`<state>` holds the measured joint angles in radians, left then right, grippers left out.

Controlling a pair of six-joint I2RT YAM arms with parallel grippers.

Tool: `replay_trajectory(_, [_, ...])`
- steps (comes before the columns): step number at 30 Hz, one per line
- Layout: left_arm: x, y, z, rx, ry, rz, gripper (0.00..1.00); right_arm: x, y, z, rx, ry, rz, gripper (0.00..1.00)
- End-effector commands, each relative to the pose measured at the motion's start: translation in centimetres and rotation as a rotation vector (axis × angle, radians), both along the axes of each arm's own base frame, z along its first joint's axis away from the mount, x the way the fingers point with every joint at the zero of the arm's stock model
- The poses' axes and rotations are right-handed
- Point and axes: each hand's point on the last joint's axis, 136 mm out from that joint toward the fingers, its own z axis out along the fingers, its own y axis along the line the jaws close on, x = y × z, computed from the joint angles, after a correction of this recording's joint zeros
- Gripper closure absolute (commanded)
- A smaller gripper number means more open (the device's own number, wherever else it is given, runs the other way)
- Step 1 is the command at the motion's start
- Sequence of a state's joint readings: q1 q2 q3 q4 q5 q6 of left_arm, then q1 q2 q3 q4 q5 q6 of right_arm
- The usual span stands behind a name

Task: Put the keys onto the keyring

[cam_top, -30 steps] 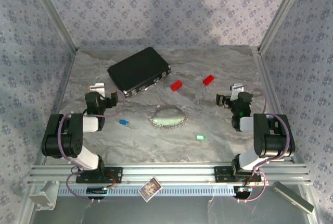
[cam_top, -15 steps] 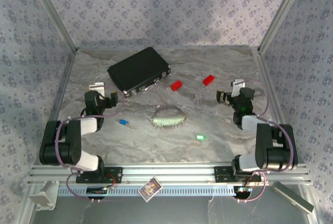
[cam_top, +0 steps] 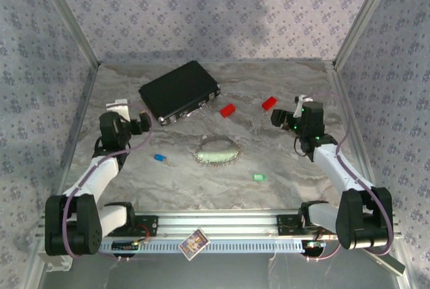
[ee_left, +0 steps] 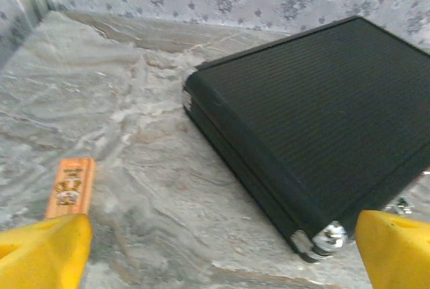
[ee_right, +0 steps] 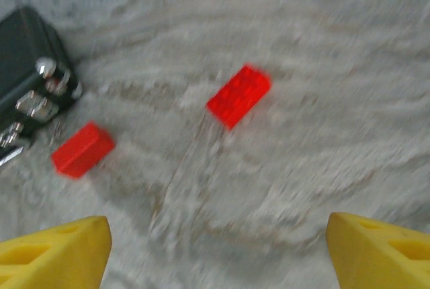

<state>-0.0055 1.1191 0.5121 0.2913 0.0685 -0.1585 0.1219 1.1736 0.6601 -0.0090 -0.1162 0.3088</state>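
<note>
Left pincer (cam_top: 132,113) and right pincer (cam_top: 289,110) gape empty; blue key (cam_top: 159,158) and green key (cam_top: 259,177) look light, flat, likely slippery, best pinched by their plastic heads; keyring (cam_top: 216,153) looks limp.

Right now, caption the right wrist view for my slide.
Open yellow fingers frame two red plastic blocks lying apart on the grey marbled table.

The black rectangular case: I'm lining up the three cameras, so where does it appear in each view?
Top external: the black rectangular case lies tilted, far and left of centre.
Left wrist: it takes up the right side, one corner toward the camera.
Right wrist: its corner sits at the upper left edge, near a red rectangular block.
Shared landmark: the silvery metal latches on the case's edge.
</note>
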Motion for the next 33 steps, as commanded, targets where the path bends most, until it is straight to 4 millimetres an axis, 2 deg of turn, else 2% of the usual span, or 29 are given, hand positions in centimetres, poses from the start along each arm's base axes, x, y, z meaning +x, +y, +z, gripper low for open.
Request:
replay_trajectory(1, [-0.6, -2.8, 0.4, -0.152, 0.08, -0.083, 0.01, -3.5, 1.6, -2.6, 0.0, 0.191, 0.0, 0.16])
replay_trajectory(4, [-1.4, -5.4, -0.5, -0.163, 0.129, -0.159, 0.02, -5.1, 3.4, -3.1, -0.015, 0.243, 0.062, 0.16])
replay_trajectory(9, [-2.9, -9.4, -1.7, -0.164, 0.214, -0.268, 0.02, -7.2, 8.3, -2.6, -0.02, 0.26, 0.249, 0.18])
replay_trajectory(14, [-4.1, -11.0, -2.2, -0.235, 0.258, -0.27, 0.02, -8.3, 13.0, -1.8, -0.169, 0.207, 0.492, 0.19])
replay_trajectory(19, [-5.2, -10.3, -2.6, -0.252, 0.257, -0.229, 0.0, -9.0, 18.5, -1.4, -0.33, 0.103, 0.755, 0.3])
replay_trajectory(24, [-5.9, -9.6, -2.8, -0.271, 0.253, -0.19, 0.0, -8.7, 23.2, -2.6, -0.426, 0.071, 0.962, 0.37])
replay_trajectory(29, [-6.4, -9.3, -3.1, -0.306, 0.25, -0.163, 0.0, -7.7, 26.4, -4.6, -0.506, 0.097, 1.08, 0.49])
replay_trajectory(30, [-6.5, -9.2, -3.1, -0.308, 0.248, -0.156, 0.0, -7.2, 27.3, -4.4, -0.514, 0.095, 1.104, 0.52])
replay_trajectory(33, [-6.8, -8.7, -2.8, -0.308, 0.224, -0.137, 0.0, -7.3, 28.8, -5.8, -0.528, 0.139, 1.177, 0.55])
